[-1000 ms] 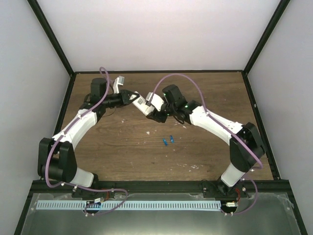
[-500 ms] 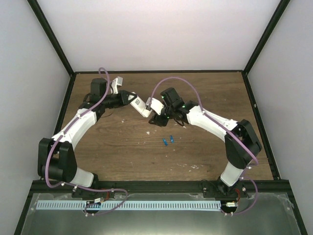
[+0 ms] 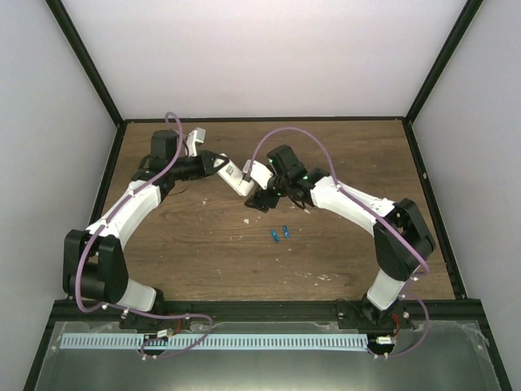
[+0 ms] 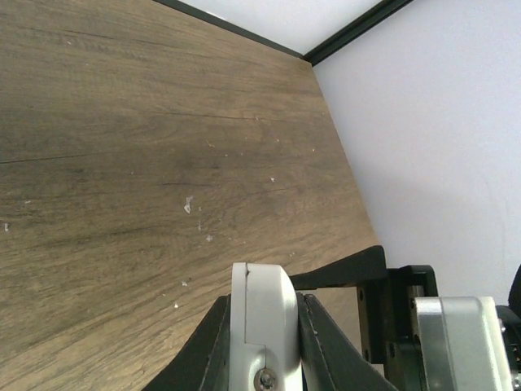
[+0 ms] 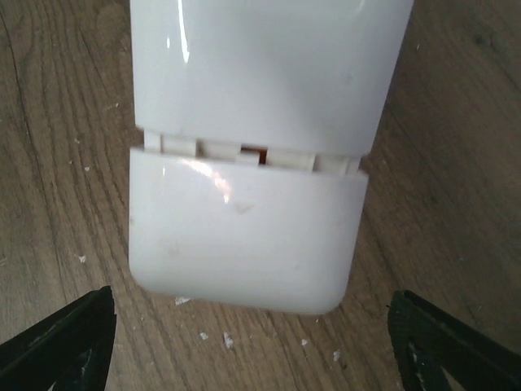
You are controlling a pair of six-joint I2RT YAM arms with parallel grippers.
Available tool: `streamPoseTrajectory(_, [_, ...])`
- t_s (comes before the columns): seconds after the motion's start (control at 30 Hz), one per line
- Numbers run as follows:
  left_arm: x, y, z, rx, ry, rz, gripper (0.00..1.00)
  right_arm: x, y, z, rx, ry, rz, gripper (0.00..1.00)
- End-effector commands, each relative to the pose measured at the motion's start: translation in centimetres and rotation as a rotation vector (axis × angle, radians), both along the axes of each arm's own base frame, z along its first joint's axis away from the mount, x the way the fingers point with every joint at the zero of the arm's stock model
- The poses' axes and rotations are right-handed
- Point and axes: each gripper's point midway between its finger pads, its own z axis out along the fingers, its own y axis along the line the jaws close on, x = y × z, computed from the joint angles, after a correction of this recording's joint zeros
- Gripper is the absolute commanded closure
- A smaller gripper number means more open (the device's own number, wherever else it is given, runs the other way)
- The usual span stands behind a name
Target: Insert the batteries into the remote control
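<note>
The white remote control [image 3: 242, 177] is held above the table's middle back, edge-on between the fingers of my left gripper [image 3: 227, 169], which is shut on it; it also shows in the left wrist view [image 4: 262, 326]. In the right wrist view the remote's back [image 5: 260, 65] faces the camera. Its square battery cover [image 5: 244, 236] sits slightly apart from the body, with a thin gap. My right gripper [image 3: 259, 200] is open just below the remote's free end, its fingertips [image 5: 61, 342] spread wide and touching nothing. Two blue batteries [image 3: 275, 236] [image 3: 286, 230] lie on the wood nearer the front.
The wooden table [image 3: 203, 244] has small white flecks [image 3: 247, 220] scattered on it. A black frame [image 3: 260, 119] and white walls close it in at the back and sides. Part of the right arm [image 4: 423, 326] shows close beside the left fingers.
The right gripper has drawn back from the remote's end and dropped slightly towards the front-left, ending open below it. The left arm holds the remote nearly still.
</note>
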Motion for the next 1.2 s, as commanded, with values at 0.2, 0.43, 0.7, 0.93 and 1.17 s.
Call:
streamPoseTrajectory(0.2, [0.2,-0.3,1.3,-0.015,-0.051,-0.025,1.00,1.5,1.9,2.5,0.058,-0.039,0.028,0.16])
streamPoseTrajectory(0.43, [0.2,-0.3,1.3,-0.022,-0.050,-0.020,1.00,1.5,2.0,2.5,0.056,-0.039,0.043,0.21])
streamPoseTrajectory(0.7, [0.3,-0.3,1.1,-0.022,-0.044,-0.019,1.00,1.6,2.3,3.1,0.071,-0.054,0.049,0.27])
streamPoseTrajectory(0.93, [0.4,-0.3,1.0,-0.023,-0.041,-0.020,1.00,1.5,2.5,3.0,0.076,-0.046,0.059,0.34])
streamPoseTrajectory(1.17, [0.5,-0.3,0.7,-0.024,-0.034,-0.016,1.00,1.6,2.8,3.3,0.086,-0.045,0.067,0.38])
